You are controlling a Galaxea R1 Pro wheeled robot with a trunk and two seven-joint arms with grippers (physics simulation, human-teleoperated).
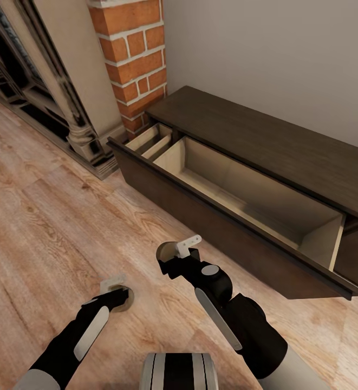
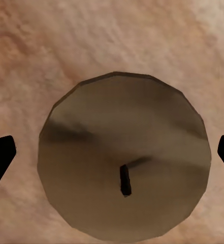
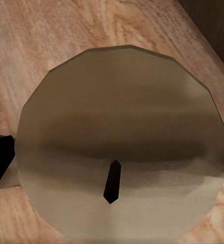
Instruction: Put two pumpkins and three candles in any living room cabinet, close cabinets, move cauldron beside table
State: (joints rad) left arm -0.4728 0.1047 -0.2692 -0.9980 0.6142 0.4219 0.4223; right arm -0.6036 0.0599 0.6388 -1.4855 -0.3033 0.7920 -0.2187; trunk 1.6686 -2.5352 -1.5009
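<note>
candle (image 2: 124, 162) between left jaws, another (image 3: 122, 145) between right

2 candles (image 1: 167, 251) (image 1: 125, 297); 1 cabinet (image 1: 265, 141) – open, 2 grippers (image 1: 187, 248) (image 1: 111, 290)

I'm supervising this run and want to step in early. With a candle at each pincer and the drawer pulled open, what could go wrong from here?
1. The open drawer front juts out just beyond the right pincer; swinging its candle in low could clip that edge.
2. The left pincer's fingertips only straddle the left candle, so its hold looks unconfirmed and it could slip.
3. The drawer's left part has dividers; a candle dropped on one might tip.
</note>
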